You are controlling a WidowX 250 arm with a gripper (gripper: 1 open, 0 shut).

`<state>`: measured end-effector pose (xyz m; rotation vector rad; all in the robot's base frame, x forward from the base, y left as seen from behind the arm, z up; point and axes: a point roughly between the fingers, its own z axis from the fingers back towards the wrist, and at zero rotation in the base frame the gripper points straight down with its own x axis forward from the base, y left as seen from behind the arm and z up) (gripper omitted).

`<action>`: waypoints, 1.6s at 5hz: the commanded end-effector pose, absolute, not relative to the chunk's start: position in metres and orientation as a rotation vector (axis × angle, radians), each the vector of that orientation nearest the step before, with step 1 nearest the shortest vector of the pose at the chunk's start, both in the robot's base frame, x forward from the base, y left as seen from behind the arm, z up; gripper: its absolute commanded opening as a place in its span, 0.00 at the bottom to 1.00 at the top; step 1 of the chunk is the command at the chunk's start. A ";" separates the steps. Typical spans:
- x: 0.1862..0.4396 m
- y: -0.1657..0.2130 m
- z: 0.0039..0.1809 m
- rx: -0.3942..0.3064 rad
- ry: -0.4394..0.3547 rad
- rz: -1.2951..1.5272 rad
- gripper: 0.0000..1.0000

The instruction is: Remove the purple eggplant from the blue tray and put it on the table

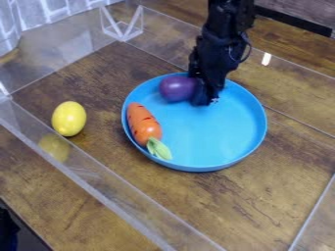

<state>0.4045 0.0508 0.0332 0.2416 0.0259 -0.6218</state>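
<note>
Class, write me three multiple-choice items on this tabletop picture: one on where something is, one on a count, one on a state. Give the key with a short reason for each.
1. Where is the lemon?
A. in the tray
B. on the table, left of the tray
C. on top of the carrot

2. How many toy foods are within the tray's rim?
A. one
B. two
C. three

3. What is the gripper doing?
A. hanging open high above the table
B. shut on the eggplant at the tray's far edge
C. holding the lemon

Key:
1. B, the lemon sits on the bare table, apart from the tray.
2. B, only the carrot and the eggplant are over the blue.
3. B, the fingers are low at the eggplant's right side, closed against it.
</note>
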 end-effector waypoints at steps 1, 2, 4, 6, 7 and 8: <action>0.413 0.065 0.075 0.289 -0.055 -0.582 0.00; 0.412 0.068 0.079 0.296 -0.052 -0.579 0.00; 0.410 0.072 0.087 0.310 -0.047 -0.576 0.00; 0.407 0.077 0.099 0.331 -0.047 -0.573 0.00; 0.404 0.081 0.108 0.347 -0.047 -0.567 0.00; 0.398 0.087 0.118 0.364 -0.050 -0.561 0.00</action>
